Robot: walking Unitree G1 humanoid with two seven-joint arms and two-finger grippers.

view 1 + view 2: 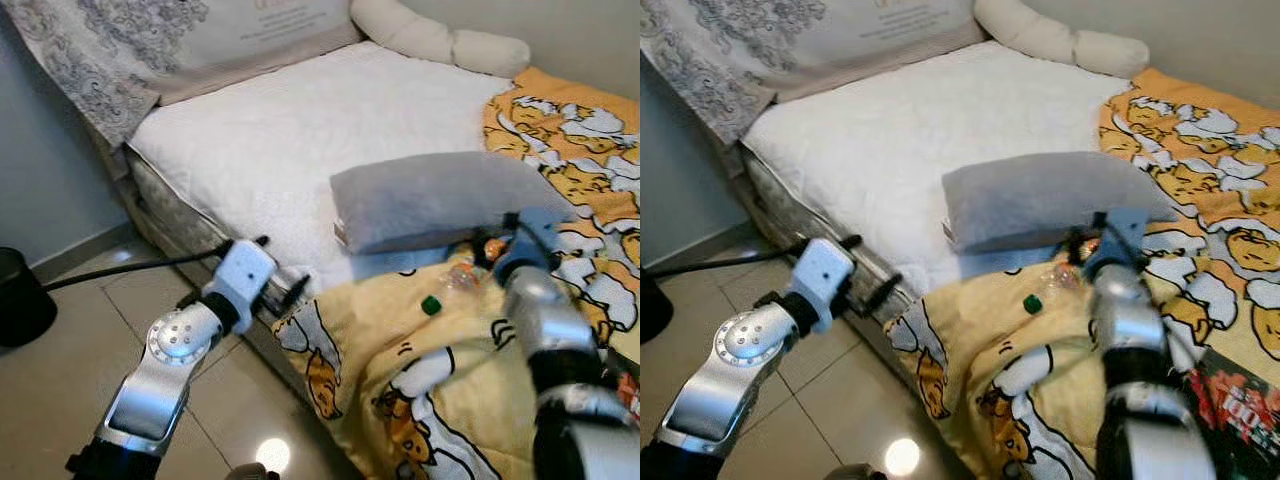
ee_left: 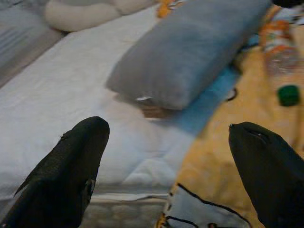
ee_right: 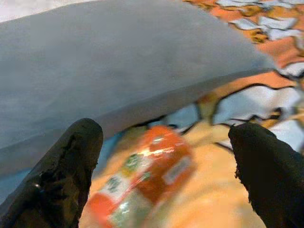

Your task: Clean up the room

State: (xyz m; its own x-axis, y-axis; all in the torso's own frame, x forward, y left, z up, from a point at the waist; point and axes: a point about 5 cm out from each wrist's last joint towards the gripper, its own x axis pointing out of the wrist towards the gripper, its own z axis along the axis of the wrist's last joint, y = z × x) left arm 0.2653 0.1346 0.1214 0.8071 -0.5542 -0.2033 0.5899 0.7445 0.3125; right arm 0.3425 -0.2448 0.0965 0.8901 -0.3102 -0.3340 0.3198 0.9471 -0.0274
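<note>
A clear plastic bottle point(image 1: 455, 282) with an orange label and a green cap lies on the yellow cartoon blanket point(image 1: 400, 380), just below a grey pillow point(image 1: 440, 198). In the right wrist view the bottle point(image 3: 142, 187) lies between my right gripper's point(image 3: 164, 185) open fingers, a little ahead of the fingertips. That right gripper point(image 1: 492, 250) hovers over the bottle's orange end, close to the pillow's edge. My left gripper point(image 1: 282, 290) is open at the near edge of the mattress, holding nothing; its wrist view shows the pillow point(image 2: 190, 47) and the green cap point(image 2: 288, 95) ahead.
The bed's white mattress point(image 1: 300, 130) runs back to a patterned headboard cover point(image 1: 120, 50) and a cream bolster point(image 1: 440, 40). A dark round object point(image 1: 20, 300) is on the tiled floor at left, and a black cable hangs in the air from my left gripper. A red packet point(image 1: 1235, 410) lies on the blanket.
</note>
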